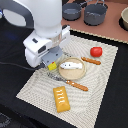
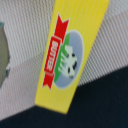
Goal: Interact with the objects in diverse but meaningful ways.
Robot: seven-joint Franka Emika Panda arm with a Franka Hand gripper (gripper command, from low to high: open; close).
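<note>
A yellow rectangular packet [image 1: 52, 65] with a red label lies at the left side of the woven mat [image 1: 100, 80]. It fills the wrist view [image 2: 72, 50], very close to the camera. My gripper [image 1: 50, 61] is right over the packet; its fingers are hidden, so I cannot tell if it grips. A white fish [image 1: 71, 64] lies on a round wooden plate [image 1: 72, 74]. A red tomato [image 1: 96, 51] sits toward the exterior view's right. An orange-brown bread loaf [image 1: 61, 98] lies at the mat's near edge.
Two grey pots [image 1: 95, 13] stand at the back. Wooden-handled cutlery lies beside the plate: one piece [image 1: 91, 61] near the tomato, another [image 1: 76, 85] in front of the plate. A bowl [image 1: 124, 19] is at the back right. The table around the mat is dark.
</note>
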